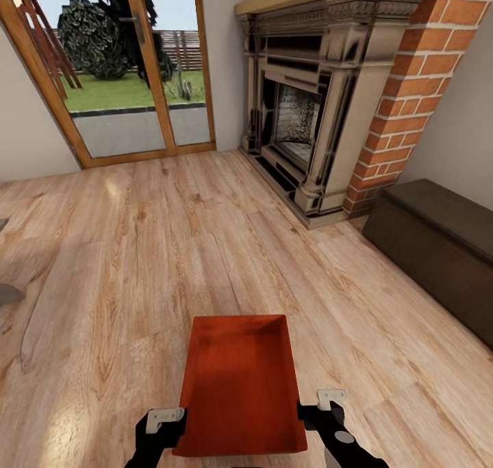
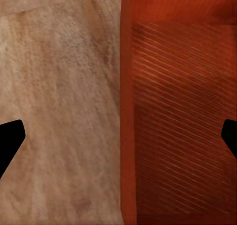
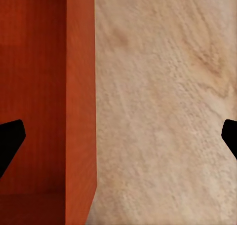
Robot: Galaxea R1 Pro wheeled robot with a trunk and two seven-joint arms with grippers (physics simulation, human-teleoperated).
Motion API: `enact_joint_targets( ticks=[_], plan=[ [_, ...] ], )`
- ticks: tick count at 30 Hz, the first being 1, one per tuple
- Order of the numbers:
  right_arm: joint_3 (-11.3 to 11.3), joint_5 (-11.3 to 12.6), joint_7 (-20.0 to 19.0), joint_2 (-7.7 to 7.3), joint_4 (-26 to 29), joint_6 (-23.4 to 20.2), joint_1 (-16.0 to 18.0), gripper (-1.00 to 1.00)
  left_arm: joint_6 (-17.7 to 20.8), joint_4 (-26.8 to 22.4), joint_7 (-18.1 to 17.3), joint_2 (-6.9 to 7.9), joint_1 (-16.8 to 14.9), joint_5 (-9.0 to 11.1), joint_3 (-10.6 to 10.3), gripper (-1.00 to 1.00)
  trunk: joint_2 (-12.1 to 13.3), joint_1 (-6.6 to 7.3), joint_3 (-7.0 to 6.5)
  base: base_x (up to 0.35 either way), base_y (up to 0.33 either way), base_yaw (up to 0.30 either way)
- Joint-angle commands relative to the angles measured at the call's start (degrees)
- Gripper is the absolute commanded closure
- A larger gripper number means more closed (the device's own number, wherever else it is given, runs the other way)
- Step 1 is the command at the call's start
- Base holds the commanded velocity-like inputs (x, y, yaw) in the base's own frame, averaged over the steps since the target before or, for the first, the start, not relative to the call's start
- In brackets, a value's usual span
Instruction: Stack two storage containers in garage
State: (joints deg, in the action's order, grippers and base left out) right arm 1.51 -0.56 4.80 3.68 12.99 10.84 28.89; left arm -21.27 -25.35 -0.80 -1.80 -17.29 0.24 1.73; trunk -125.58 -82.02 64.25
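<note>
One orange-red storage container sits low in the head view over the light wood-plank floor of the living room, its open top facing up. My left gripper is at its near left corner and my right gripper at its near right corner. In the left wrist view the left gripper is open, its dark fingers straddling the container's side wall, with the ribbed bottom showing. The right gripper is likewise open astride the other wall.
A stone fireplace with a red-brick column stands ahead on the right. A dark wooden chest lies along the right wall. A wood-framed glass door is ahead on the left. A grey object pokes in at the left edge.
</note>
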Motion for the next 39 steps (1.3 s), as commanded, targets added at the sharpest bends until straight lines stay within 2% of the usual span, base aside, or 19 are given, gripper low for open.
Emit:
enact_joint_targets(
  ticks=[1, 12, 22, 39],
  plan=[
    [0.2, -0.1, 0.3, 0.01, -0.1, 0.2, 0.0, -1.0, -0.2, 0.0, -0.1, -0.04, 0.0, 0.0, 0.2, -1.0, 0.0, 0.01, 0.04, 0.0, 0.0, 0.0],
    [0.2, -0.1, 0.3, 0.01, -0.1, 0.2, 0.0, -1.0, -0.2, 0.0, -0.1, -0.04, 0.0, 0.0, 0.1, -1.0, 0.0, 0.01, 0.04, 0.0, 0.0, 0.0],
    [0.2, -0.1, 0.3, 0.01, -0.1, 0.2, 0.0, -1.0, -0.2, 0.0, -0.1, -0.04, 0.0, 0.0, 0.1, -1.0, -4.0, -2.19, 1.83, 0.0, 0.0, 0.0],
    [0.2, -0.1, 0.3, 0.01, -0.1, 0.2, 0.0, -1.0, -0.2, 0.0, -0.1, -0.04, 0.0, 0.0, 0.1, -1.0, -4.0, -2.19, 1.83, 0.0, 0.0, 0.0]
  ],
)
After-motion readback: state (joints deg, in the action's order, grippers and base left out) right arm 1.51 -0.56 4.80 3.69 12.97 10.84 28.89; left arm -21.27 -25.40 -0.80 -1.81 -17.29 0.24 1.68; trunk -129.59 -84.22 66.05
